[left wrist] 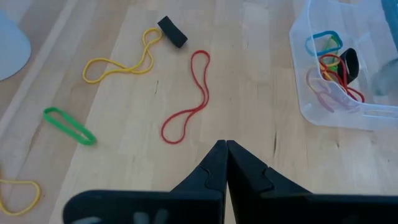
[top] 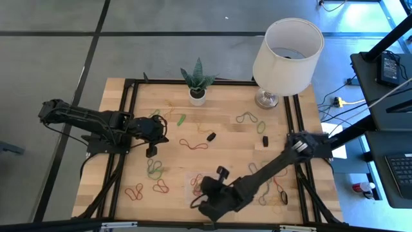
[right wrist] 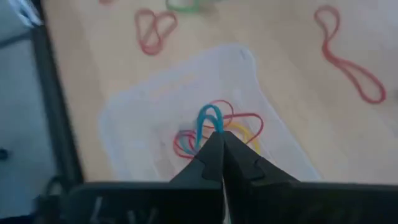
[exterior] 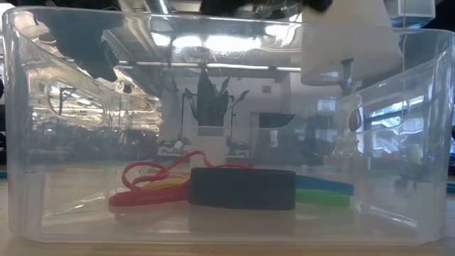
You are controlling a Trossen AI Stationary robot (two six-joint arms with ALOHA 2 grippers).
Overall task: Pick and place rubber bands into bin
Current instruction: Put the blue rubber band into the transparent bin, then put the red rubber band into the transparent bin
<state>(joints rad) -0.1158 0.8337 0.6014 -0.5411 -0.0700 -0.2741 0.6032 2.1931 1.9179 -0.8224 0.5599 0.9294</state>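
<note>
Several rubber bands (right wrist: 214,130) binned, beneath right pincer (right wrist: 219,140)

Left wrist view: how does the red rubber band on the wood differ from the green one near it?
The red rubber band is a long, thin loop pinched in the middle, while the green rubber band is a shorter, thicker, plain narrow oval. The red one lies nearer the bin; the green one lies farther off. Both lie flat on the table, outside the bin, with nothing touching them.
</note>
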